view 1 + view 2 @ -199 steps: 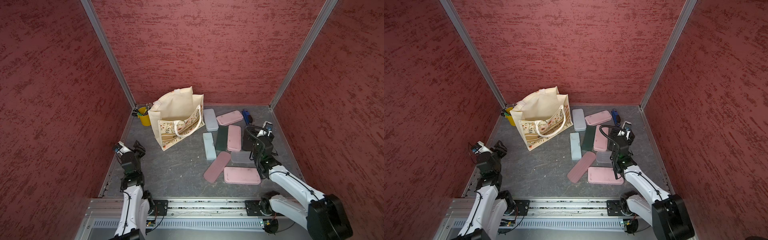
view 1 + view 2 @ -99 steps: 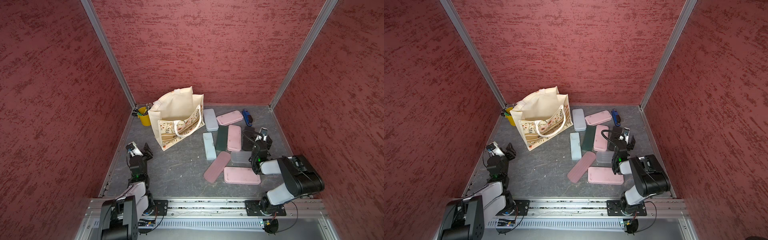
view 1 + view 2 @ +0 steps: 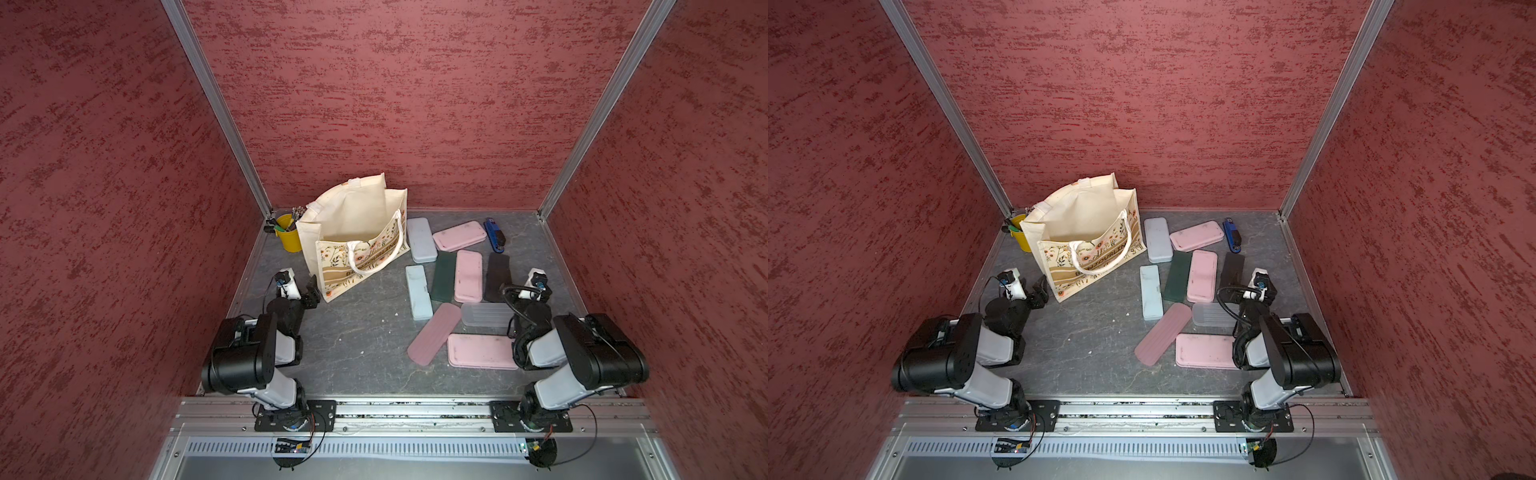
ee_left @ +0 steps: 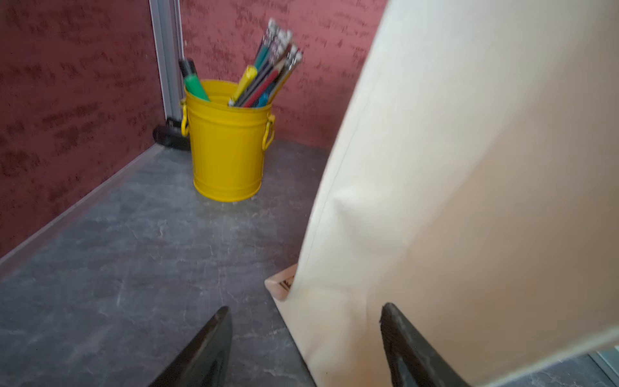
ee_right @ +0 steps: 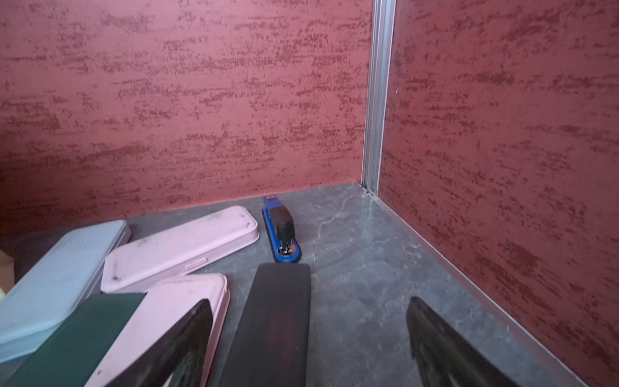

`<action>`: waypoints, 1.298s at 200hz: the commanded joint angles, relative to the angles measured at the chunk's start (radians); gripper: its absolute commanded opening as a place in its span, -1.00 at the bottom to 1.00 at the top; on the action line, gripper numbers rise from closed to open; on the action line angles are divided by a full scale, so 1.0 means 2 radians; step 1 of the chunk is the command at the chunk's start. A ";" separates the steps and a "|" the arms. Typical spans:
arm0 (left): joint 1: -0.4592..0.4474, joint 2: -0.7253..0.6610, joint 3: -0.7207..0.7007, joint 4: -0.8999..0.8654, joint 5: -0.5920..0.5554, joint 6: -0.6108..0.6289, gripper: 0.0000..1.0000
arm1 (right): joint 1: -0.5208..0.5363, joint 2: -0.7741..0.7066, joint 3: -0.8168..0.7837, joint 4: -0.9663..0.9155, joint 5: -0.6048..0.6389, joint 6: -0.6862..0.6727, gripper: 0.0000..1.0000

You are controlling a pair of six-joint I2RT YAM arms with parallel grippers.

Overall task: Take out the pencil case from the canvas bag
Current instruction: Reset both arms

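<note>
Two unknowns, several ways to botch this. The left jaws are apart and grip nothing, low at the near corner of the canvas bag (image 3: 361,216), which stands upright toward the far left corner of the bench (image 3: 365,332). In the left wrist view the bag's corner seam sits between them; contact unclear. The right jaws are also apart and empty, hanging over a black case (image 5: 274,321) near the right edge. No pencil case shows inside the bag, but its near wall hides the floor, so I can't tell if one is in there. Nine loose cases (image 3: 468,276) lie between the bag and the right edge. Risks as I judge them: (1) the left jaws close here, pinch cloth, and the soft bag drags or folds over its own mouth; (2) a shove toward the far left corner tips it into the yellow bucket (image 4: 227,147) just beside it and spills the pens (image 4: 268,77); (3) going in over the rim, a jaw snags the white handle (image 3: 400,228) draped on the front face and lifts the whole bag; (4) the right jaws take a bench case, the wrong item; (5) the right arm (image 3: 582,357), folded low by the pile, sweeps cases when it unfolds.
</note>
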 commanded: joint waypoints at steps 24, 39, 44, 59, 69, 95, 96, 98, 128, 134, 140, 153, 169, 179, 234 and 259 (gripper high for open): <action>-0.037 -0.024 0.070 -0.100 -0.080 0.021 1.00 | -0.003 -0.007 0.016 -0.020 0.014 0.007 0.98; -0.059 -0.020 0.097 -0.145 -0.125 0.031 0.99 | -0.003 -0.007 0.018 -0.024 0.014 0.007 0.98; -0.063 -0.019 0.103 -0.157 -0.129 0.036 1.00 | -0.003 -0.007 0.019 -0.027 0.013 0.007 0.98; -0.066 -0.018 0.103 -0.155 -0.132 0.038 1.00 | -0.003 -0.007 0.026 -0.038 0.011 0.006 0.98; -0.066 -0.017 0.103 -0.154 -0.132 0.038 1.00 | -0.004 -0.007 0.025 -0.036 0.011 0.006 0.98; -0.066 -0.017 0.103 -0.153 -0.134 0.038 0.99 | -0.003 -0.007 0.025 -0.036 0.011 0.006 0.98; -0.066 -0.017 0.103 -0.153 -0.134 0.038 0.99 | -0.003 -0.007 0.024 -0.036 0.011 0.006 0.98; -0.067 -0.017 0.103 -0.153 -0.134 0.039 0.99 | -0.003 -0.007 0.024 -0.037 0.011 0.006 0.98; -0.069 -0.017 0.105 -0.157 -0.134 0.041 0.99 | -0.003 -0.007 0.025 -0.037 0.011 0.006 0.98; -0.069 -0.017 0.105 -0.157 -0.134 0.041 0.99 | -0.004 -0.007 0.024 -0.037 0.011 0.007 0.98; -0.069 -0.017 0.105 -0.157 -0.134 0.041 0.99 | -0.003 -0.007 0.025 -0.037 0.011 0.007 0.98; -0.069 -0.017 0.105 -0.157 -0.134 0.041 0.99 | -0.003 -0.008 0.025 -0.037 0.011 0.006 0.98; -0.069 -0.017 0.105 -0.157 -0.134 0.041 0.99 | -0.003 -0.007 0.025 -0.037 0.011 0.006 0.98; -0.069 -0.017 0.105 -0.157 -0.134 0.041 0.99 | -0.003 -0.007 0.024 -0.037 0.011 0.006 0.98; -0.069 -0.016 0.105 -0.157 -0.133 0.041 0.99 | -0.003 -0.007 0.025 -0.037 0.011 0.007 0.98; -0.073 -0.016 0.107 -0.158 -0.140 0.046 0.99 | -0.003 -0.008 0.024 -0.037 0.011 0.006 0.98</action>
